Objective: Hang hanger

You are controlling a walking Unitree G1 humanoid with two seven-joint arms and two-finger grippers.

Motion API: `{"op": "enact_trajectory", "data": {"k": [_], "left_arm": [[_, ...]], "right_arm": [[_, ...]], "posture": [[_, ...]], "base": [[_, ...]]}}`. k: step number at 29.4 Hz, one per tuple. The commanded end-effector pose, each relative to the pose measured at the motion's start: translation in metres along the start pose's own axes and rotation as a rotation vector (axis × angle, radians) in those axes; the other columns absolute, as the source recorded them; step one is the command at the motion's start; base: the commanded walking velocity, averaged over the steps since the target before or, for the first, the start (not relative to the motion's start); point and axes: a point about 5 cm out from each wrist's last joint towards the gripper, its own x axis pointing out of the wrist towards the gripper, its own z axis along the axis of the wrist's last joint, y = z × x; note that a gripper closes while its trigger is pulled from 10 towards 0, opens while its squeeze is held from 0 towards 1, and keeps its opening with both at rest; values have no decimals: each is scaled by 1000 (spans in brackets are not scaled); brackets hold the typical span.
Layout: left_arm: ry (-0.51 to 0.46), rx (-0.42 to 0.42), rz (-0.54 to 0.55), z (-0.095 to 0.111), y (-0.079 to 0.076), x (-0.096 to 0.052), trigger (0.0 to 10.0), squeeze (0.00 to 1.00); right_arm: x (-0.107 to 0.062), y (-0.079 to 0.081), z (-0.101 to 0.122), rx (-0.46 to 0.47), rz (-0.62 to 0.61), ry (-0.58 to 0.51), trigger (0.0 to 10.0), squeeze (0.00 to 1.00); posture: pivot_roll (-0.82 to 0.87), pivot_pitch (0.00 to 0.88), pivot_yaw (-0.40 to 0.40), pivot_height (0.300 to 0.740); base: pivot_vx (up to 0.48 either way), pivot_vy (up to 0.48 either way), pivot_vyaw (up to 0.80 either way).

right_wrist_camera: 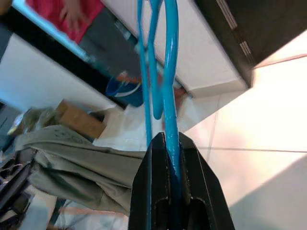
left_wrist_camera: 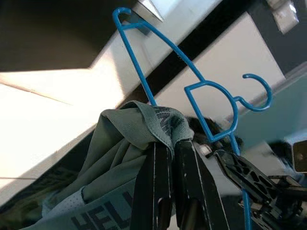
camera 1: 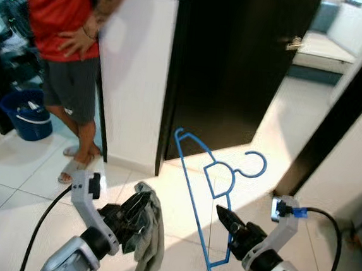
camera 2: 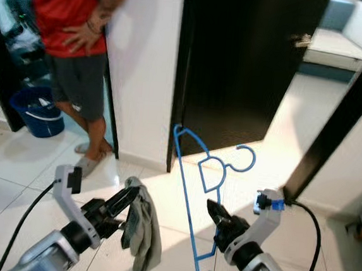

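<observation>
Item: blue plastic hanger (camera 1: 209,195), held in mid-air above the tiled floor (camera 1: 11,197), right gripper (camera 1: 227,221) fingers clamped on its lower bar. Left gripper (camera 2: 120,211) fingers pinch a grey-green cloth (camera 2: 142,233). I judge the bar could twist or slip; no rail visible, possibly elsewhere.

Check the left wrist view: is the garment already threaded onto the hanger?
No. The left gripper pinches the grey garment by itself, while the blue hanger sits behind it in the right gripper.

Glossy blue plastic hanger (camera 1: 210,201); matt grey cloth garment (camera 1: 150,237)
</observation>
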Motion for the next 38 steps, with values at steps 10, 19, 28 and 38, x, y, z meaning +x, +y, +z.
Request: {"op": "enact_trajectory", "data": {"k": [10, 19, 28, 38], "left_arm": [[9, -22, -3, -1, 0, -2, 10000, 0], [3, -30, -13, 1, -1, -2, 10000, 0], [-1, -27, -10, 2, -1, -1, 10000, 0], [0, -31, -9, 2, 0, 1, 10000, 0]], "right_arm": [[-2, 1, 3, 21, 10, -8, 10000, 0], [-1, 1, 5, 31, 12, -13, 10000, 0], [-1, 1, 5, 34, 12, -15, 10000, 0], [-1, -1, 7, 42, 16, -15, 10000, 0]], "posture": [[-32, 8, -58, 740], [-34, 21, -58, 740], [-34, 27, -61, 740], [-35, 28, -59, 740]], "base": [[0, 0, -800], [0, 0, -800], [0, 0, -800], [0, 0, -800]]}}
